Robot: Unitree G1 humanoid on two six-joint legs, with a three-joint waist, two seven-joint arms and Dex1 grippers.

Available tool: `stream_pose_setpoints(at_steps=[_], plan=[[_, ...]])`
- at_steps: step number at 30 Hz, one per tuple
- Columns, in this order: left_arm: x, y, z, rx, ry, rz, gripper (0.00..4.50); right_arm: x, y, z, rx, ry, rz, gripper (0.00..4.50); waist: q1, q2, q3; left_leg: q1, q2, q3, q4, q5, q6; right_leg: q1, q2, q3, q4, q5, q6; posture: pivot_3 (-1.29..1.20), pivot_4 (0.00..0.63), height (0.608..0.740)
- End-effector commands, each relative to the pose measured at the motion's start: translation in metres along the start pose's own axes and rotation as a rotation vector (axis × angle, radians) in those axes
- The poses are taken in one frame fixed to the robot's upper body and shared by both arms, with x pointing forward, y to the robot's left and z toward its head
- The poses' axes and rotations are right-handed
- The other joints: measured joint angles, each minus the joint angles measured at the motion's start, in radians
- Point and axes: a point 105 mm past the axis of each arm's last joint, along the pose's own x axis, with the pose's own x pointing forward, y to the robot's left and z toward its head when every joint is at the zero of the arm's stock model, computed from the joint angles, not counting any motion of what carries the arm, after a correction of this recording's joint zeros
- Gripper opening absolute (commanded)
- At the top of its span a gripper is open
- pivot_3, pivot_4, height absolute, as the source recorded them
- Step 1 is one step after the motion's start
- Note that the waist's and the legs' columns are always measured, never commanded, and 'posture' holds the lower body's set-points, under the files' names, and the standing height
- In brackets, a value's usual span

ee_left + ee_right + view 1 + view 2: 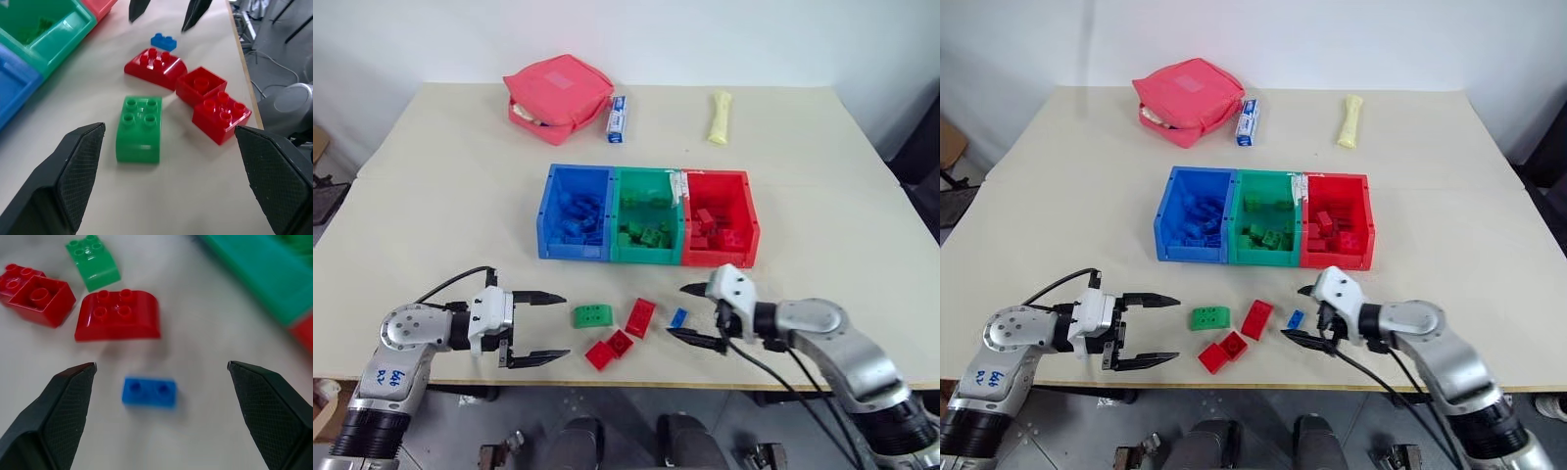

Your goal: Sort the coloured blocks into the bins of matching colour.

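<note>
Beige table [440, 196]: fills the centre of the head views; its near edge runs along the lower part of the frame.
Bins [647, 257]: three joined trays in a row at frame centre, blue at left, green in the middle, red at right; each already holds bricks of its own colour.
Green block [592, 315]: lower centre, on the bare tabletop below the blue and green trays, just right of the left claw.
Red blocks: one curved brick [640, 316] beside the green block; two more [609, 349] touching each other, nearest the table edge.
Blue block [678, 317]: small, flat, two studs, lower centre-right, below the red tray.
Left gripper [540, 328]: lower left, fingers spread wide, holding nothing, tips aimed at the green block.
Right gripper [698, 314]: lower right, fingers spread wide, holding nothing; the blue block lies just off its tips, untouched.
Pink pouch [558, 96]: upper left.
Small blue-and-white box [617, 119]: just right of the pouch.
Pale yellow tube [720, 117]: upper right of centre.
</note>
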Motion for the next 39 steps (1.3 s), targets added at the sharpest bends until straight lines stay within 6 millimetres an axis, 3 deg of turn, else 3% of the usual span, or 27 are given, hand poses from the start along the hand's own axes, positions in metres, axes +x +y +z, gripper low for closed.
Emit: stream_pose_setpoints(at_steps=[1,7,11,13,16,19,21,23,28,32,36,39], plan=[[-0.006,0.001,0.010,0.050,0.000,0.026,4.49,0.004,-0.003,-0.005,-0.007,0.033,-0.030,4.50,-0.003,0.000,0.000,0.000,0.000,0.000,0.000,0.000,0.000,0.000,0.000,0.000,0.000,0.000,0.000,0.00,0.150,0.740],[-0.011,0.000,0.010,0.043,0.005,0.062,4.50,0.002,0.009,-0.010,0.008,0.047,0.020,2.48,-0.004,0.000,0.000,0.001,0.001,0.000,-0.001,0.000,0.000,0.000,0.001,0.000,0.000,0.000,0.000,0.00,0.150,0.740],[-0.014,0.009,0.014,0.017,-0.038,0.153,4.50,0.003,0.009,-0.002,-0.014,0.011,0.041,1.42,-0.005,0.000,0.000,0.001,0.001,0.000,-0.001,0.000,0.000,0.001,0.001,0.000,0.000,0.000,0.000,0.00,0.150,0.740],[-0.018,0.017,0.018,-0.012,-0.070,0.233,4.50,0.004,0.006,0.013,-0.018,-0.048,0.054,1.43,-0.005,0.000,0.000,0.001,0.001,0.000,-0.001,0.000,0.000,0.000,0.001,0.000,0.000,0.000,0.000,0.00,0.150,0.740],[-0.031,0.033,0.025,-0.069,-0.150,0.438,4.50,0.009,-0.001,0.058,-0.021,-0.191,0.085,1.43,-0.018,0.000,0.000,0.001,0.001,0.001,-0.001,0.000,0.000,0.000,0.002,0.001,0.001,0.000,0.000,0.00,0.150,0.740],[-0.049,0.030,0.022,-0.108,-0.189,0.581,4.50,0.025,-0.008,0.112,-0.034,-0.309,0.109,1.43,-0.041,0.000,0.000,0.001,0.002,0.001,-0.001,0.000,0.000,-0.001,0.002,0.001,0.003,0.000,0.000,0.00,0.150,0.740],[-0.063,0.019,0.013,-0.153,-0.189,0.665,4.50,0.059,-0.017,0.155,-0.041,-0.383,0.080,1.43,-0.055,-0.001,0.000,0.001,0.002,0.001,-0.003,0.001,-0.002,-0.004,0.003,0.000,0.005,0.000,-0.001,0.00,0.150,0.740],[-0.072,0.011,0.006,-0.173,-0.166,0.708,4.50,0.083,-0.016,0.178,-0.047,-0.401,0.079,1.43,-0.058,-0.001,-0.001,0.001,0.002,0.001,-0.004,0.001,-0.004,-0.007,0.003,0.000,0.009,-0.001,-0.003,0.00,0.150,0.740],[-0.094,0.004,-0.005,-0.199,-0.122,0.789,4.50,0.122,-0.027,0.204,-0.124,-0.383,0.018,1.43,-0.040,-0.002,-0.001,-0.003,-0.001,-0.002,-0.002,0.001,-0.004,-0.015,0.001,-0.001,0.017,-0.002,-0.004,0.00,0.150,0.740],[-0.097,0.004,-0.005,-0.198,-0.119,0.797,4.50,0.132,-0.030,0.207,-0.142,-0.382,0.014,1.43,-0.038,-0.002,-0.001,-0.003,-0.003,0.000,0.001,0.000,-0.001,-0.014,-0.001,-0.001,0.016,0.001,-0.006,0.00,0.150,0.740],[-0.091,0.003,0.002,-0.180,-0.120,0.754,4.50,0.131,-0.029,0.206,-0.132,-0.393,0.041,2.72,-0.041,-0.002,-0.001,-0.003,-0.001,0.001,0.000,0.000,-0.002,-0.015,0.000,-0.002,0.016,0.001,-0.007,0.00,0.150,0.740],[-0.084,0.007,0.004,-0.175,-0.116,0.704,4.50,0.114,-0.028,0.205,-0.165,-0.441,0.077,3.68,-0.044,-0.002,-0.001,-0.003,0.000,0.001,-0.002,0.001,-0.004,-0.016,0.001,-0.002,0.016,0.001,-0.007,0.00,0.150,0.740]])
